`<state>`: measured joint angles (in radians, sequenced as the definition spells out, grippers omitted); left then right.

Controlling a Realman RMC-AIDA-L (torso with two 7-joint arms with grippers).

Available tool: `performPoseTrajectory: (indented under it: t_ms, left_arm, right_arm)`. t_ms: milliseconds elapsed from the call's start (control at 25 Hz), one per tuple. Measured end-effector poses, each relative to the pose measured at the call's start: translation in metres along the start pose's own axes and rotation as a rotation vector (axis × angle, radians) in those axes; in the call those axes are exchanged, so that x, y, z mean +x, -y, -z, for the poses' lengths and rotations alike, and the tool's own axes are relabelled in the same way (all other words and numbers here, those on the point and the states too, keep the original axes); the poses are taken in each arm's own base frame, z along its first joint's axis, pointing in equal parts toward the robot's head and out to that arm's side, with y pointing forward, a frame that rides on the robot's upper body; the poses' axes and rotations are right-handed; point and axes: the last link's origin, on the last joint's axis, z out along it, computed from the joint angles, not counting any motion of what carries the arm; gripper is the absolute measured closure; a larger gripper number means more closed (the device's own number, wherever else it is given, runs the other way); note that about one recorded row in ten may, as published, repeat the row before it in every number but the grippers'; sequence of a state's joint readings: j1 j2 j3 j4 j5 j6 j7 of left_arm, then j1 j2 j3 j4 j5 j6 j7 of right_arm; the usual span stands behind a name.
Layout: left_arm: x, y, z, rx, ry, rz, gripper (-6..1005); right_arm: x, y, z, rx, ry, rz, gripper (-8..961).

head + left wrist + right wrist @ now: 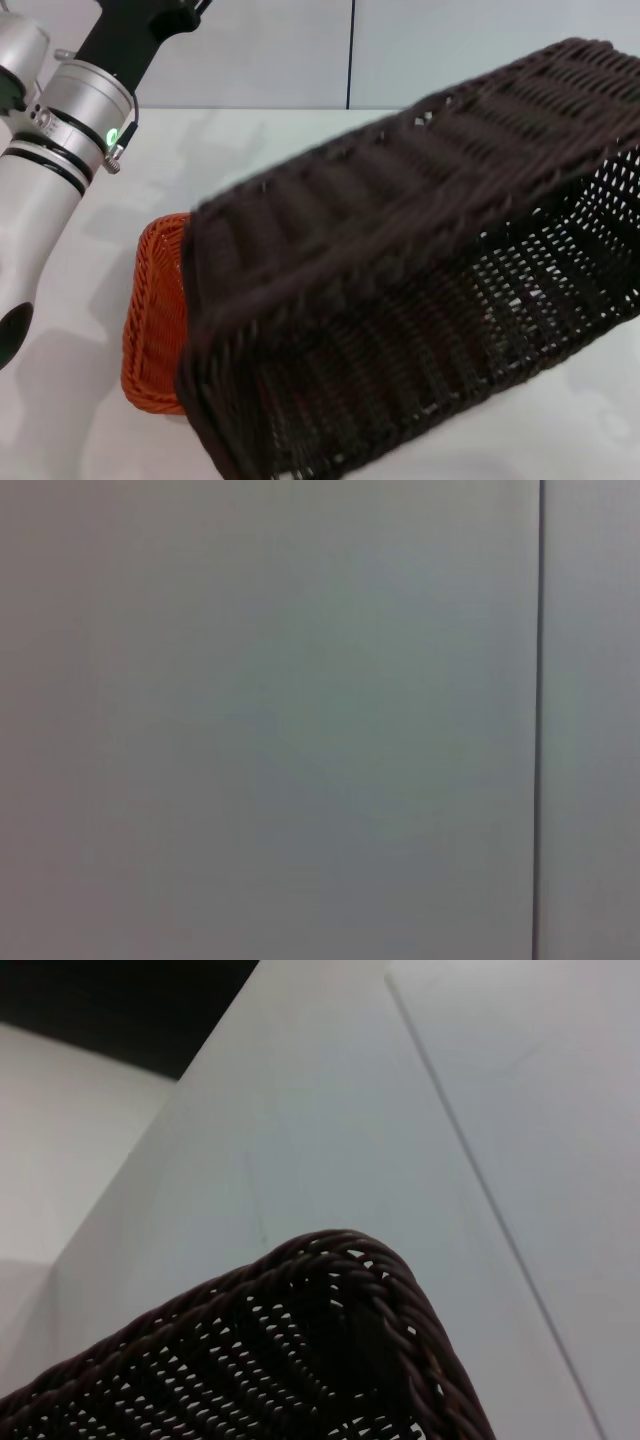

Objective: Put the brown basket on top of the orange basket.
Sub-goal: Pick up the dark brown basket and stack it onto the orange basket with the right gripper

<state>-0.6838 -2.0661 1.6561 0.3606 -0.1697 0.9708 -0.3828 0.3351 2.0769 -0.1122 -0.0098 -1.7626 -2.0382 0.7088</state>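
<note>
Brown basket (420, 270) is up off the desk (90, 300), steeply tilted, covering most of the orange basket (155, 320) behind it. The right gripper is holding the brown basket. Risk: that tilt lands it skewed and it slides off; left arm (45, 160) sits raised beyond the orange basket.

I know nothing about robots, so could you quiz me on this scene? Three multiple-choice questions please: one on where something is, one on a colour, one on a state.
1. Where is the orange basket?
A. On the white table, partly hidden behind the brown basket
B. Stacked on the brown basket
C. Hanging on the wall

2. What colour is the lifted basket?
A. Bright orange
B. Very dark brown
C. White

3. How is the brown basket held?
A. Flat on the table
B. Upside down on the floor
C. Raised and tilted

Answers: 1 A, its orange corner peeks out beside the brown weave. 2 B, the head view shows dark wicker. 3 C, its rim slants above the table.
</note>
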Motion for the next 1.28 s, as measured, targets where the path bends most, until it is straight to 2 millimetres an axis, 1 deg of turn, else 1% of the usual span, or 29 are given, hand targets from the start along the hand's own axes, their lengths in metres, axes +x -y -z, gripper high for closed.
performPoseTrajectory:
  t_ms: [40, 400, 800, 1000, 1280]
  left_arm:
    - [0.000, 0.000, 0.000, 0.000, 0.000, 0.000, 155]
    - [0.000, -0.004, -0.008, -0.010, 0.017, -0.013, 155]
    - [-0.001, -0.008, -0.013, -0.020, 0.034, -0.034, 155]
    - [-0.001, -0.008, -0.013, -0.020, 0.033, -0.034, 155]
    - [-0.002, -0.007, -0.011, -0.020, 0.036, -0.034, 155]
  right_arm:
    - [0.000, 0.000, 0.000, 0.000, 0.000, 0.000, 792]
    - [0.027, -0.016, -0.005, 0.104, -0.012, -0.041, 791]
    - [0.037, -0.033, -0.004, 0.188, 0.025, -0.055, 792]
    - [0.044, -0.036, -0.008, 0.215, 0.013, -0.075, 792]
    - [0.054, -0.043, -0.011, 0.190, -0.040, -0.113, 791]
